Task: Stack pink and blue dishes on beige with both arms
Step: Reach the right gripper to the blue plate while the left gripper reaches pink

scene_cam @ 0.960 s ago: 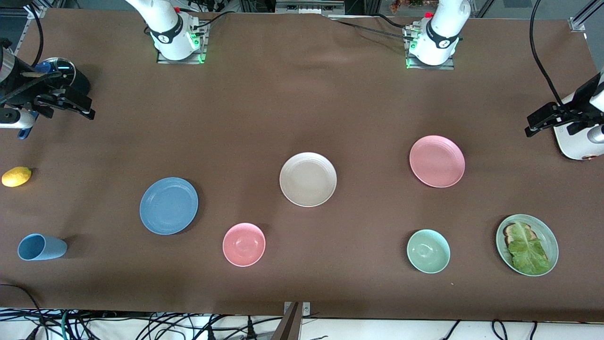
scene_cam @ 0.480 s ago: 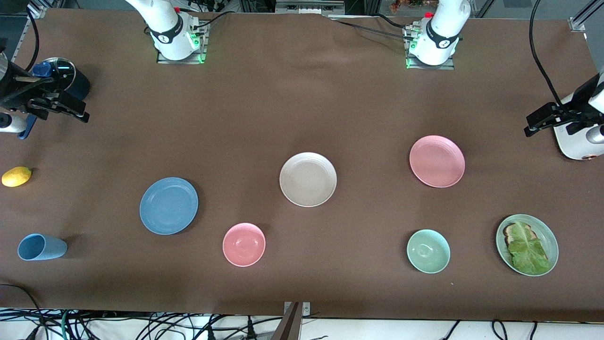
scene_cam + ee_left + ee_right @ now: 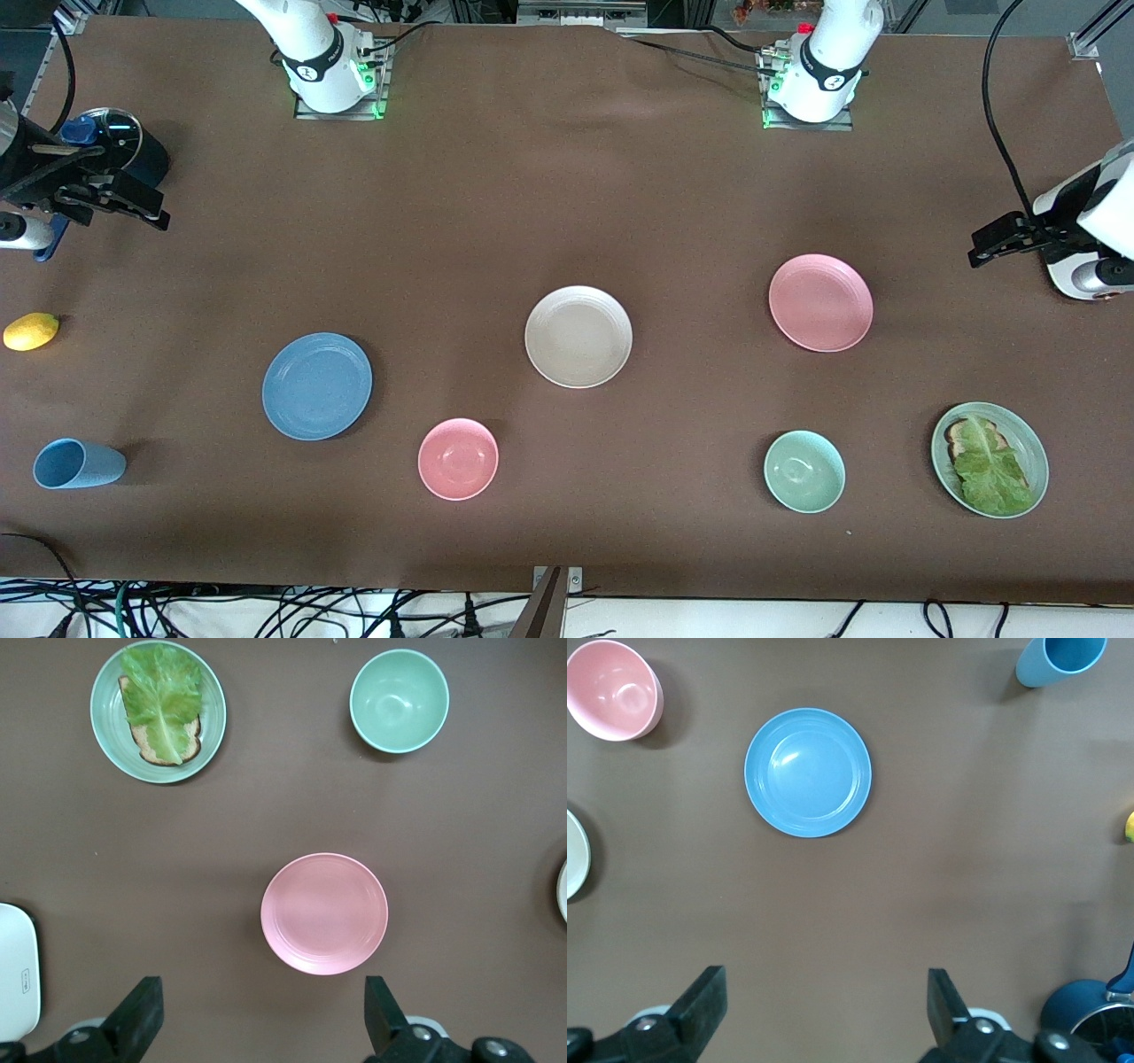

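The pale pink plate (image 3: 820, 302) (image 3: 324, 913) lies toward the left arm's end of the table. The dusty blue plate (image 3: 317, 385) (image 3: 808, 772) lies toward the right arm's end. Between them rests the cream-beige plate (image 3: 578, 336), with nothing on it. My left gripper (image 3: 999, 241) (image 3: 263, 1010) hangs open and holds nothing, over bare table at that end, short of the pink plate. Over the other end of the table, my right gripper (image 3: 124, 199) (image 3: 824, 1001) is open too, well apart from the blue plate.
A pink bowl (image 3: 458, 458) and a pale green bowl (image 3: 804, 470) sit nearer the front camera. A green plate with toast and lettuce (image 3: 990, 459), a light blue cup (image 3: 78, 463), a lemon (image 3: 31, 330) and a dark lidded pot (image 3: 124, 142) stand near the table's ends.
The left gripper has shifted a little toward the pink plate. The right gripper drew slightly toward its end of the table, then held. No dish has moved.
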